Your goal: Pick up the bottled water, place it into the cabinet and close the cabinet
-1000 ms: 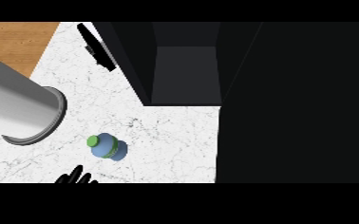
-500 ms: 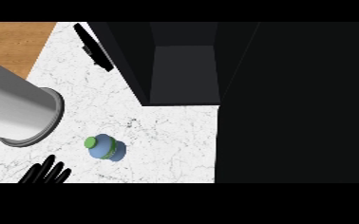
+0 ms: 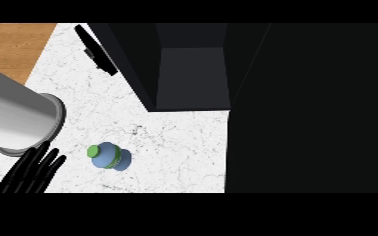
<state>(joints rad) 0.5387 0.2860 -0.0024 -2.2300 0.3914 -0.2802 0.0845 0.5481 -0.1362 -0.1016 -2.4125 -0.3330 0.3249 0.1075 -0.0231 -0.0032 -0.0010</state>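
1. The step in hand looks like the reach for the bottled water (image 3: 109,156); nothing is grasped yet. To do it well, the left hand (image 3: 31,170) should come in from the side with its fingers spread wide enough to pass round the blue body, below the green cap, and curl only once the body sits between thumb and fingers.
2. The left hand shows at the lower left edge, fingers straight and apart, holding nothing.
3. The bottled water stands on the white surface (image 3: 177,145) just to the right of the hand, near but not touching, though from this steep angle the gap is hard to judge.
4. The open cabinet (image 3: 190,77) lies well beyond the hand, up and to the right.
5. The right hand shows nowhere.
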